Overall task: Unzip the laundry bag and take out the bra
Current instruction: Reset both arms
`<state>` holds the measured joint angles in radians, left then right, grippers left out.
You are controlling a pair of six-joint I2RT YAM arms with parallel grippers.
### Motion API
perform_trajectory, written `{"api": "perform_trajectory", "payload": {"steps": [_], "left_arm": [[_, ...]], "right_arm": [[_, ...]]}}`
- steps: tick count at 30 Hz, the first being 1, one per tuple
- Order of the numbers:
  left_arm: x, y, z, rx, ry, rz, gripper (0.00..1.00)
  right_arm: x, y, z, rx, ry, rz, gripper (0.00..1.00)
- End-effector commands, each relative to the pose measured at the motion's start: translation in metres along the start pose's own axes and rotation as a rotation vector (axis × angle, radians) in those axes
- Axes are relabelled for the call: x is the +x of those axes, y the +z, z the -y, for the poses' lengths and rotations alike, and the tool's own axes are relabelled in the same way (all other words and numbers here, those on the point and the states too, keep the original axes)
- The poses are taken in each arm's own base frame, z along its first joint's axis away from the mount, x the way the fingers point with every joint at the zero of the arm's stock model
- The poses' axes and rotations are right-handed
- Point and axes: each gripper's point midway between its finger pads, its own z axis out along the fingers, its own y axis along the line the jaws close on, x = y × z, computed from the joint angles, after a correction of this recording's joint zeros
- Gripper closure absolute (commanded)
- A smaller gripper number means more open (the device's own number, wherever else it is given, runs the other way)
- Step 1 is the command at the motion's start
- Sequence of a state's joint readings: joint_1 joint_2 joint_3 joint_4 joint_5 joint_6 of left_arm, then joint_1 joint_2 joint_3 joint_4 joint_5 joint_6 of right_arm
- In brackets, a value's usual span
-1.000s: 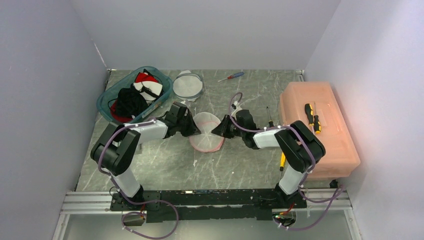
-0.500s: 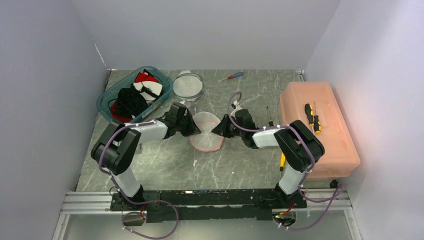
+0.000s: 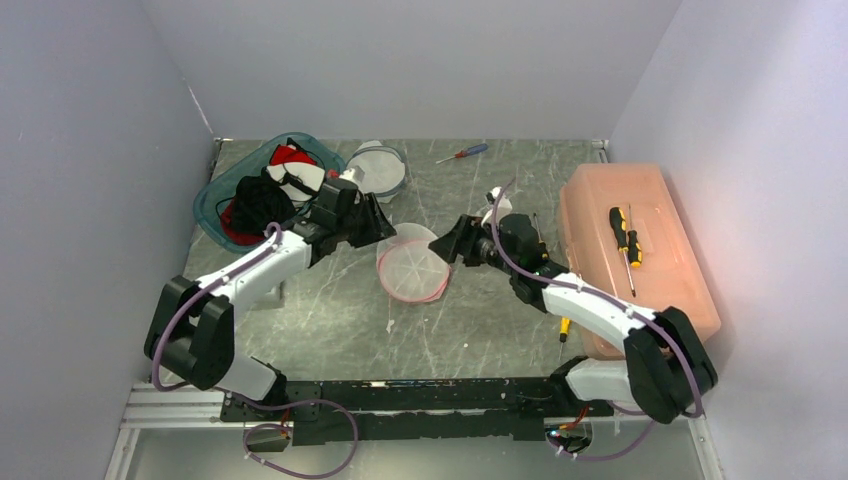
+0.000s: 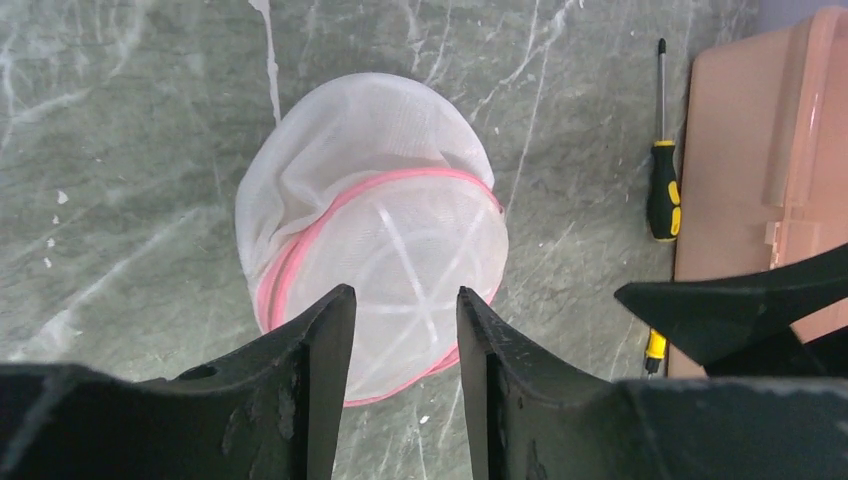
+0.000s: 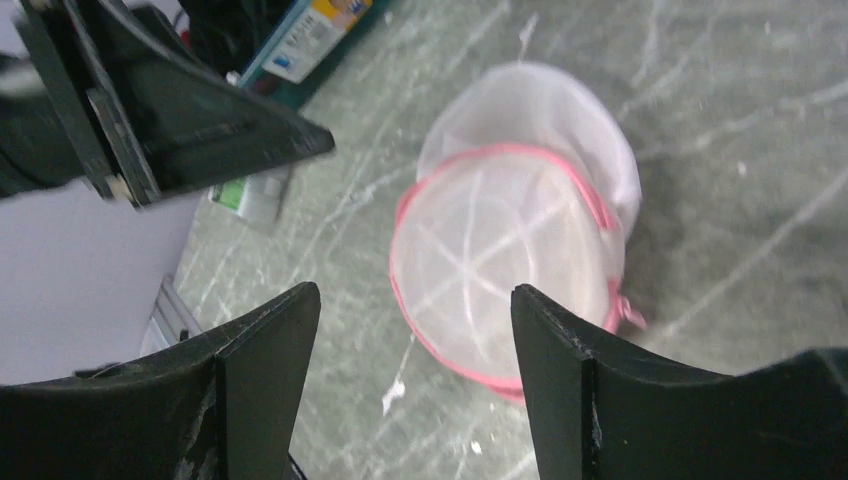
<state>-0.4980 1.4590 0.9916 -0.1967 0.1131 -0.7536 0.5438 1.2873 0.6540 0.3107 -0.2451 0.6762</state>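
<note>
Left gripper (image 4: 403, 300) narrowly parted, right gripper (image 5: 412, 295) wide, both empty beside the laundry bag (image 3: 411, 270). Its zip and contents can't be made out.

A grey marbled table (image 3: 330, 320) is seen. At its middle a pink-rimmed laundry bag (image 3: 412, 265) is laid. Beyond this bag a round mesh bag (image 3: 377, 168) and a blue screwdriver (image 3: 463, 153) are placed. To its left a teal basket (image 3: 207, 192) is found, and to its right a yellow-black screwdriver (image 4: 662, 190) and an orange box (image 3: 660, 290).

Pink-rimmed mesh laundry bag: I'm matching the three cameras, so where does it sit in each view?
Top external: laundry bag at the middle of the table.
Left wrist: middle of the picture, slightly left.
Right wrist: middle, slightly right.
Shared landmark: the marbled grey table under it.
</note>
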Motion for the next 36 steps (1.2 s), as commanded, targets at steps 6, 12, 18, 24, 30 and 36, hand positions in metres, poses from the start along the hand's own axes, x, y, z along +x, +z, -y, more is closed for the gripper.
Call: {"api": "perform_trajectory", "payload": {"steps": [6,12,18,24,30,36], "left_arm": [[0.005,-0.034,0.009,0.088,0.030,0.013,0.48],[0.008,-0.077,0.000,0.062,0.033,0.072,0.48],[0.010,-0.108,-0.011,0.025,0.051,0.120,0.49],[0.019,-0.119,-0.022,-0.002,0.059,0.113,0.49],[0.014,-0.143,-0.024,-0.022,0.078,0.160,0.49],[0.016,-0.150,-0.035,-0.055,0.083,0.183,0.49]], "right_arm": [[0.070,-0.032,0.029,0.033,-0.067,-0.112,0.28],[0.099,-0.024,0.024,0.066,-0.146,-0.154,0.32],[0.112,-0.008,0.034,0.103,-0.141,-0.179,0.38],[0.114,0.004,0.047,0.155,-0.155,-0.188,0.42],[0.108,0.011,0.072,0.272,-0.170,-0.150,0.50],[0.092,0.031,0.072,0.277,-0.162,-0.125,0.51]]}}
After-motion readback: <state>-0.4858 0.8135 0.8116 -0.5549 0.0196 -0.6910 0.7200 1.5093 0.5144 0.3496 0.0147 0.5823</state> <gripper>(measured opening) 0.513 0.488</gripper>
